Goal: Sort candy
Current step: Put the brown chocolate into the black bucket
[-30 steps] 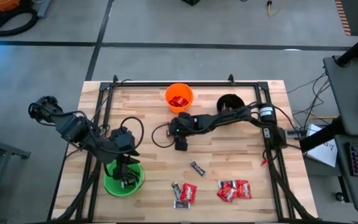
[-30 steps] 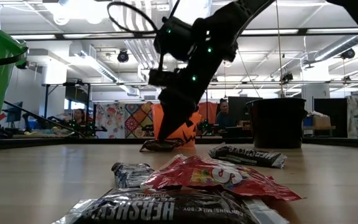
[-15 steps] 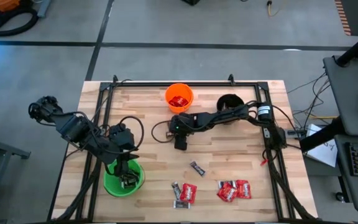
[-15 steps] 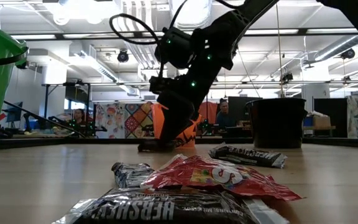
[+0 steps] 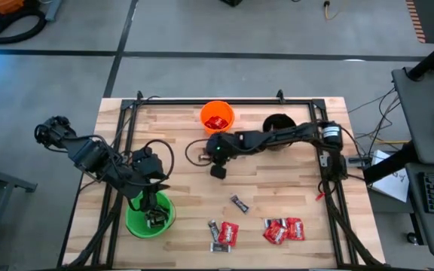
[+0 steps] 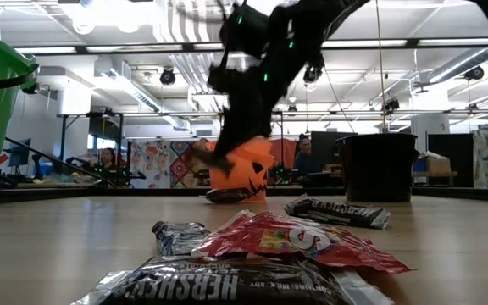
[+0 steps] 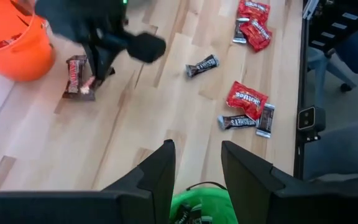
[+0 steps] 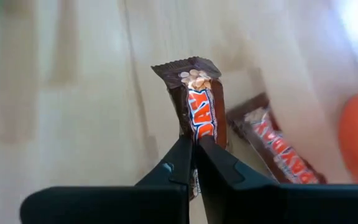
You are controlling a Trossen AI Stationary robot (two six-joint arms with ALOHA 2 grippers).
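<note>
from above, the right hand (image 5: 218,170) hangs near the orange cup (image 5: 217,117). its wrist view shows it pinching a brown bar (image 8: 199,118) edge-on, clear of the table (image 8: 73,112), ready for carrying. the left hand (image 7: 196,171), spread empty, waits over the green cup (image 7: 199,205).

A pale wooden table (image 5: 187,203) with a black frame rail carries three cups: an orange cup (image 5: 217,117) (jack-o'-lantern face in the low view), a black cup (image 5: 278,124) beside it, and a green cup (image 5: 150,217) near the front-left corner.
</note>
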